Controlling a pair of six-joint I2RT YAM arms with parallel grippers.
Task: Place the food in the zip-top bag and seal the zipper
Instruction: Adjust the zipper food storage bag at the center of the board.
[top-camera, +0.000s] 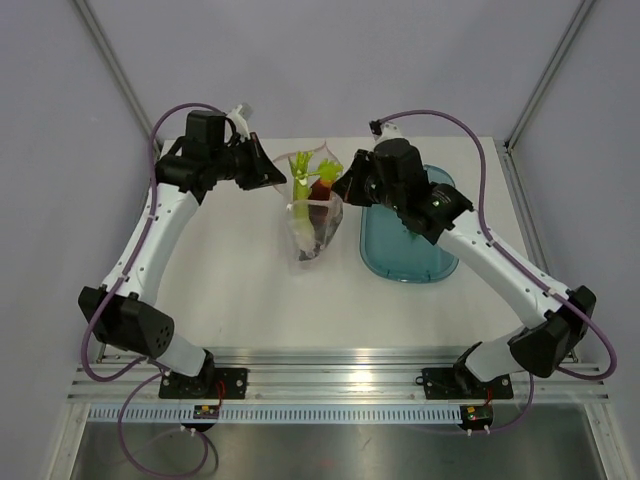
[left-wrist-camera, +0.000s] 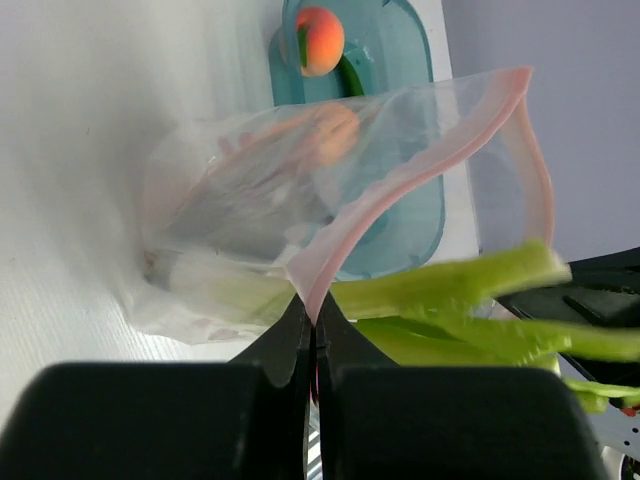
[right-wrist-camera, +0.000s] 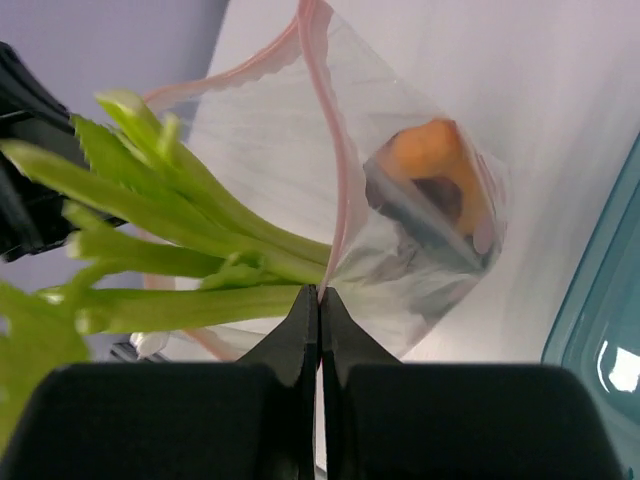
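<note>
The clear zip-top bag hangs between my two grippers, mouth open. My left gripper is shut on its pinkish-red zipper at the left end. My right gripper is shut on the zipper's right end. Light green stalks stick out of the mouth; they also show in the left wrist view and the right wrist view. The orange-and-red wedge and dark pieces lie in the bag's bottom. The round orange peach and the dark green chili lie in the teal tray.
The teal oblong tray lies on the white table to the right of the bag, partly under my right arm. Metal frame posts stand at the back left and back right corners.
</note>
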